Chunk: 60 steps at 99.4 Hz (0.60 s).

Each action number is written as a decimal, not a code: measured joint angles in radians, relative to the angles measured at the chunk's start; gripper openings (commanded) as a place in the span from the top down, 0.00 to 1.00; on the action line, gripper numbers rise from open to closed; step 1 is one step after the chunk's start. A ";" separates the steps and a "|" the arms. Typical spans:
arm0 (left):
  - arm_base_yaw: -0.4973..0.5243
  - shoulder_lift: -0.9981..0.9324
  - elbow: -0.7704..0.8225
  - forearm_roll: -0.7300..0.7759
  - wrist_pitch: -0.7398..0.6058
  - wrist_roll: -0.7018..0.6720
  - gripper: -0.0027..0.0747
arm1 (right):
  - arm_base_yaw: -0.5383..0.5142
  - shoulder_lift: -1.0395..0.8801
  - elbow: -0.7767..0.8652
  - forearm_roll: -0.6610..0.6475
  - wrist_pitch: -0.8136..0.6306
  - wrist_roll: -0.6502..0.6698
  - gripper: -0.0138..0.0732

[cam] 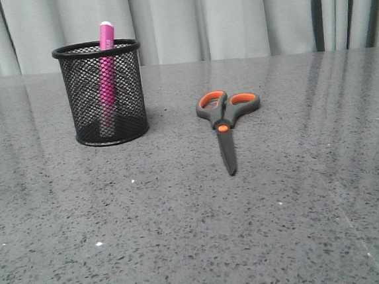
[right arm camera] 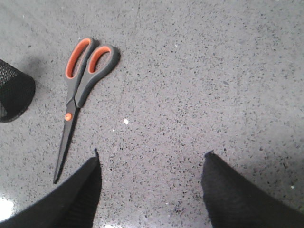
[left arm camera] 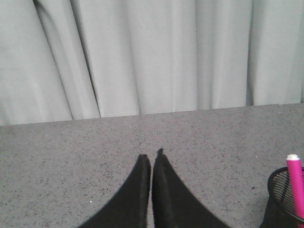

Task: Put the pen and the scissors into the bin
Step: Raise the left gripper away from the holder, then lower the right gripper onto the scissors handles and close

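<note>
The magenta pen (cam: 107, 69) stands upright inside the black mesh bin (cam: 103, 93) at the left of the table, its whitish end above the rim. The scissors (cam: 225, 117) lie closed and flat to the right of the bin, blades pointing toward me. No gripper shows in the front view. My left gripper (left arm camera: 152, 157) is shut and empty above bare table; the bin (left arm camera: 285, 199) and pen (left arm camera: 295, 183) sit at the edge of its view. My right gripper (right arm camera: 152, 159) is open and empty above the table, with the scissors (right arm camera: 78, 90) and bin (right arm camera: 14, 92) off to one side.
The speckled grey table (cam: 303, 225) runs back to a pale grey curtain (cam: 231, 15). A few small white flecks (cam: 99, 243) lie on the table near its front.
</note>
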<state>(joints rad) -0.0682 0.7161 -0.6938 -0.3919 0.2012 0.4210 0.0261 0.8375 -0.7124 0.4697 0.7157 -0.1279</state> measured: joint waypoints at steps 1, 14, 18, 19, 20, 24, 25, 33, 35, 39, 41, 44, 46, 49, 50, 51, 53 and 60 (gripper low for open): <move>0.000 -0.002 0.002 0.000 0.000 0.000 0.99 | 0.000 0.003 -0.003 -0.002 0.004 -0.004 0.37; 0.000 -0.012 0.023 0.000 -0.007 0.000 0.99 | 0.000 0.041 -0.061 -0.008 0.020 -0.018 0.37; 0.000 -0.012 0.023 0.000 -0.007 0.000 0.99 | 0.000 0.047 -0.078 -0.013 0.032 -0.019 0.37; 0.000 -0.012 0.023 0.000 -0.005 0.000 0.99 | 0.000 0.049 -0.085 -0.016 0.034 -0.019 0.37; 0.000 -0.012 0.023 0.000 -0.005 0.000 0.99 | 0.000 0.049 -0.088 -0.018 0.041 -0.019 0.37; 0.000 -0.012 0.023 0.000 -0.003 0.000 0.99 | 0.000 0.058 -0.109 -0.033 0.062 -0.019 0.37; 0.000 -0.012 0.025 0.000 -0.003 0.000 0.99 | 0.000 0.062 -0.118 -0.041 0.072 -0.019 0.37; 0.000 -0.012 0.025 0.000 -0.003 0.000 0.99 | 0.009 0.093 -0.179 -0.088 0.129 -0.022 0.37; 0.000 -0.013 0.025 0.000 -0.003 0.000 0.99 | 0.015 0.102 -0.194 -0.096 0.140 -0.022 0.37; 0.000 -0.013 0.025 0.000 -0.003 0.000 0.99 | 0.030 0.117 -0.218 -0.111 0.158 -0.022 0.37; 0.000 -0.013 0.025 0.000 -0.003 0.000 0.99 | 0.037 0.126 -0.228 -0.115 0.163 -0.022 0.37; 0.000 -0.013 0.025 0.000 -0.003 0.000 0.99 | 0.055 0.139 -0.250 -0.122 0.171 -0.022 0.37; 0.000 -0.013 0.025 0.000 -0.003 0.000 0.99 | 0.068 0.145 -0.263 -0.125 0.174 -0.022 0.37; 0.000 -0.013 0.025 0.000 -0.003 0.000 0.99 | 0.086 0.157 -0.284 -0.130 0.178 -0.014 0.37; 0.000 -0.013 0.025 0.000 -0.003 0.000 0.99 | 0.091 0.157 -0.284 -0.133 0.178 -0.012 0.37; 0.000 -0.013 0.025 0.000 -0.003 0.000 0.99 | 0.101 0.166 -0.292 -0.137 0.181 -0.009 0.37; 0.000 -0.013 0.025 0.000 -0.003 0.000 0.99 | 0.117 0.174 -0.304 -0.144 0.184 -0.002 0.37; 0.000 -0.013 0.025 0.000 -0.003 0.000 0.99 | 0.177 0.206 -0.339 -0.179 0.188 0.031 0.37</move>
<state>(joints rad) -0.0682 0.7030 -0.6693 -0.3919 0.1981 0.4210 0.2035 1.0435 -1.0516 0.2908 0.9034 -0.0974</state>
